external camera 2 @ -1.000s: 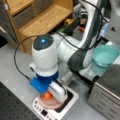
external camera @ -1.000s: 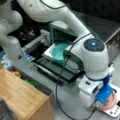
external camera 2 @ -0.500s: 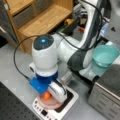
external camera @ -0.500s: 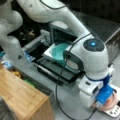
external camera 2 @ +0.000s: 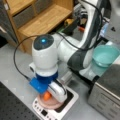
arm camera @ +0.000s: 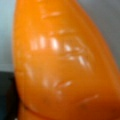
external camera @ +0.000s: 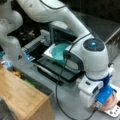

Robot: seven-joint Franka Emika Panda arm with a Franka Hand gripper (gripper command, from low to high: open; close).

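— One gripper (external camera 2: pixel 53 94), down low at the pink plate (external camera 2: pixel 51 107), right on top of the orange carrot-looking thing (external camera 2: pixel 46 96). Can't tell whether clamped on it or spread apart, since tucked out of sight under the blue wrist block in both front views. Wrist view: mostly carrot (arm camera: pixel 65 65).

— Same read here. Carrot sits on or just above the plate, toward a front view's left part of it. Can't say touching or not. Tips for this bit, only a judgement call: go slow, stay straight up and down, keep centred on the fat part and not the taper. Looks glossy, so probably slippery. Wouldn't pinch near the tip. Also worth minding the plate rim and the black cable (external camera 2: pixel 18 62) looping close by.

— Containers?

— Pink plate (external camera: pixel 111 102) resting on a white scale-like tray (external camera 2: pixel 69 99), with only the carrot on it as far as visible. Teal bowl (external camera: pixel 60 51) just in front of the toaster oven (external camera: pixel 62 32) opening, above the dropped door, looks empty. Wooden shelf (external camera 2: pixel 42 20) further back, well apart from all that.
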